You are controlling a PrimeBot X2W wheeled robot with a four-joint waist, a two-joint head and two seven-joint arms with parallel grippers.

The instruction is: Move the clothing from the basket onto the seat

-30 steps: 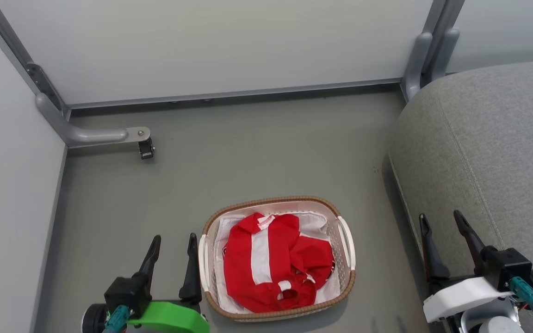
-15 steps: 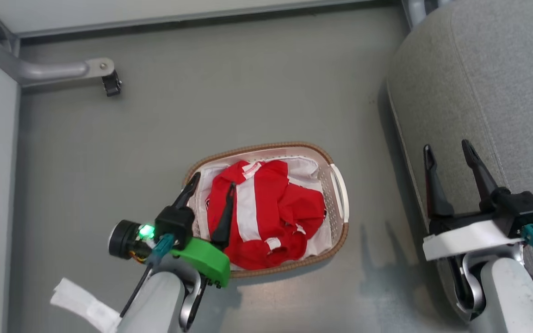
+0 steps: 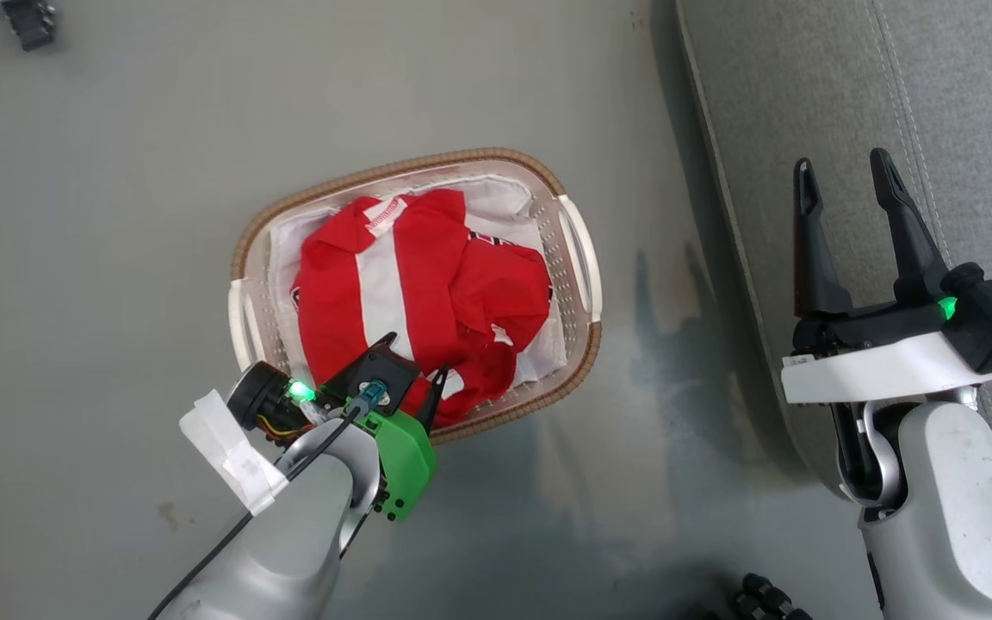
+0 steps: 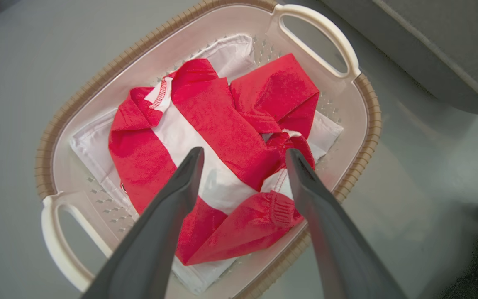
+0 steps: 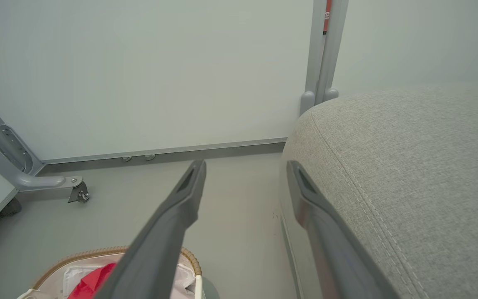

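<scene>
Clothing (image 4: pixel 222 137) heaped in basket (image 4: pixel 367 124), just beyond left gripper (image 4: pixel 244 153) tips, fingers spread wide, holding nothing, right gripper (image 3: pixel 843 164) likewise wide and empty, seat (image 3: pixel 806 86) edge alongside.

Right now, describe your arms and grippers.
The left gripper and right gripper each have two long dark tapered fingers. Forearms are pale grey. The left wrist cover is green, the right wrist cover white. Both carry a green light and teal connector.

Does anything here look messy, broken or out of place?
Nothing is spilled or broken. The red clothing lies crumpled in the basket, and a loose white tag sticks out from the left forearm.
</scene>
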